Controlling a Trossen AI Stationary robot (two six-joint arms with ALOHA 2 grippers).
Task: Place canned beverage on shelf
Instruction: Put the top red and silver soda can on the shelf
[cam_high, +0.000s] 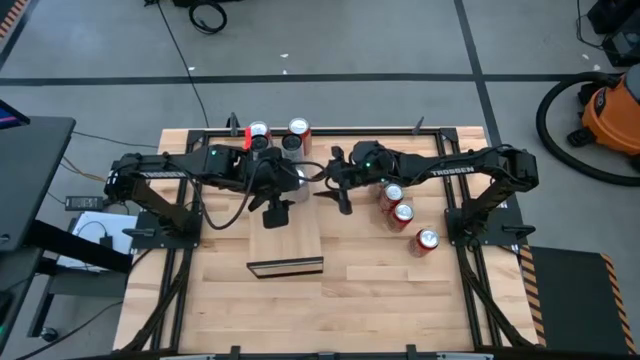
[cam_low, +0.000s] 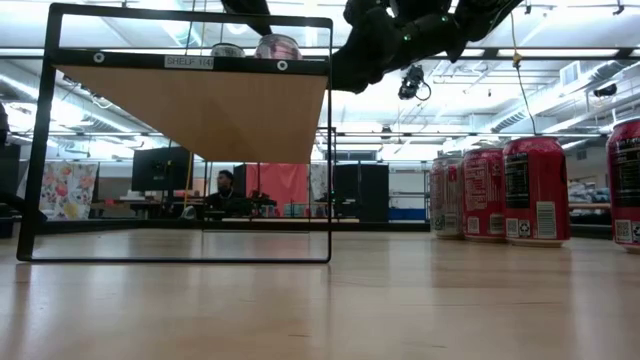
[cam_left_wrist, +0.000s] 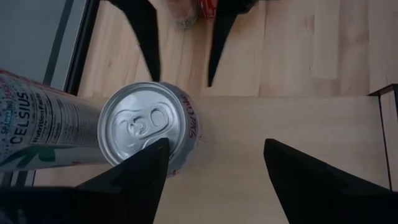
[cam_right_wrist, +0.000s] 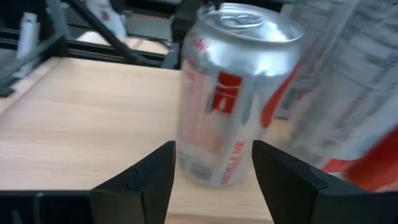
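A silver Diet Coke can (cam_right_wrist: 230, 93) stands upright on its base on the pale wood shelf (cam_high: 285, 240), close to the shelf's far edge (cam_left_wrist: 280, 99). The shelf is a raised slab in a black frame (cam_low: 330, 150). A white Celsius can (cam_left_wrist: 37, 124) stands on the shelf right beside the silver can (cam_left_wrist: 149, 124). My right gripper (cam_right_wrist: 212, 146) is open and points nearly level at the silver can's lower part, one fingertip on each side of it. My left gripper (cam_left_wrist: 212, 146) is open above the shelf, slanting down, and the silver can is just outside one of its fingers (cam_left_wrist: 146, 165).
Three red cans (cam_high: 403, 212) stand on the table right of the shelf; the low view shows them too (cam_low: 535, 190). Two more cans (cam_high: 298, 128) stand near the table's far edge. Bare wood table (cam_high: 380, 290) lies toward the near edge.
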